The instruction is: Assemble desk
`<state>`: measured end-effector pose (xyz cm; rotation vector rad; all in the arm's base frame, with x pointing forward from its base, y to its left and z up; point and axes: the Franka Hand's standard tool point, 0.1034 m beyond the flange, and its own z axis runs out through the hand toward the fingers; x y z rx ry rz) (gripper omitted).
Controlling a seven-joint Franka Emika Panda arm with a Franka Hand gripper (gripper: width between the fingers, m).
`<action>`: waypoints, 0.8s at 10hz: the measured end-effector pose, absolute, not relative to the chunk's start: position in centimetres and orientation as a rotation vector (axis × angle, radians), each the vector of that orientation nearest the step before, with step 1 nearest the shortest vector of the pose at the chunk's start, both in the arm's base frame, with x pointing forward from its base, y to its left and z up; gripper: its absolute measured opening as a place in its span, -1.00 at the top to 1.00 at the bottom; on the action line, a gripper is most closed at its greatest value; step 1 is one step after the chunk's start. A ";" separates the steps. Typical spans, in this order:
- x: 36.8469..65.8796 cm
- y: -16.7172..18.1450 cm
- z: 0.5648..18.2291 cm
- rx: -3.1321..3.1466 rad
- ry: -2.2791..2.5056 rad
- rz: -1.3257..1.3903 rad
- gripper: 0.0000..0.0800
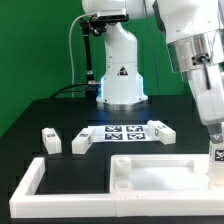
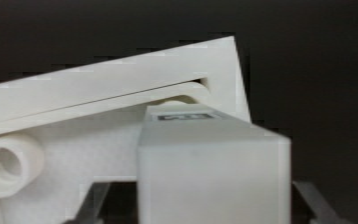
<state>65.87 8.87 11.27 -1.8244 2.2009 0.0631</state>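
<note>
I see the black table (image 1: 60, 115), tabletop panel (image 1: 160, 175) lying flat at its front edge, border rail (image 1: 28, 185) at the panel's exterior-view left, marker board (image 1: 125, 133) behind, three loose legs (image 1: 50, 140) beside that board, my gripper (image 1: 214, 148) partway closed, fingers (image 2: 311, 200) clamped on one held leg (image 2: 211, 160) at the panel's corner on the exterior view's right.

The thin flat white marker board (image 1: 126, 133) lay at the middle of the black table (image 1: 50, 112). A long white plastic border rail (image 1: 28, 182) hugged its front edge.

Exterior wide, wrist close, sharing tabletop (image 1: 160, 170), leg (image 2: 211, 165)
</note>
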 end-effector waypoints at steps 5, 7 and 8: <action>66.8 10.5 11.6 -2.463 1.624 0.018 -0.58; 66.7 10.2 11.5 -2.562 1.466 -0.002 -0.62; 66.6 10.1 11.5 -2.643 1.337 -0.010 -0.62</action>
